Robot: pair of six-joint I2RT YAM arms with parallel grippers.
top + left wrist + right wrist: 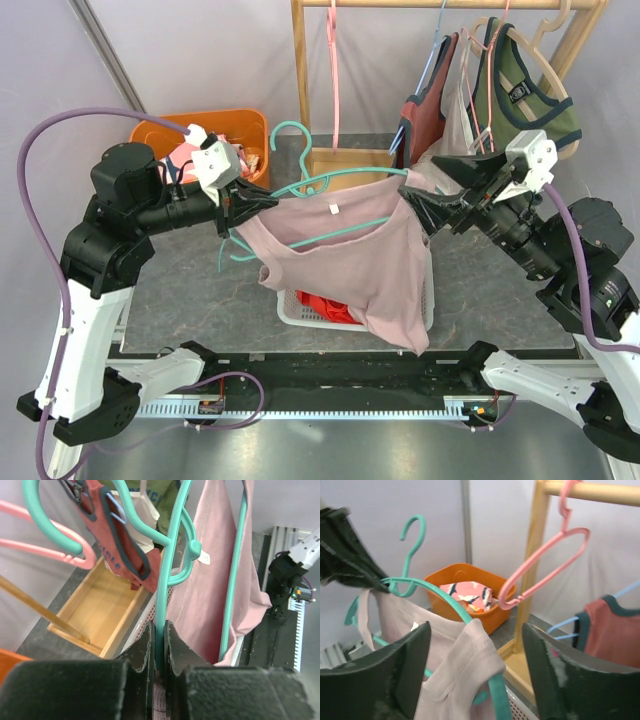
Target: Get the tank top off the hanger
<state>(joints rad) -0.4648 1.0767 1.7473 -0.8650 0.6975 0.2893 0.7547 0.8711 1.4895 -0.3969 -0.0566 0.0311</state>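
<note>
White basket (pixel 290 312) mostly hidden at centre by the pink tank top (pixel 380 260), sagging from the teal hanger (pixel 162 605) the left gripper (pixel 159 650) clamps; right gripper (pixel 476 635) gapes apart.

We see pale walls (pixel 200 50) behind a wooden garment rack (pixel 299 80), with a mottled grey worktop (pixel 190 290) below.
</note>
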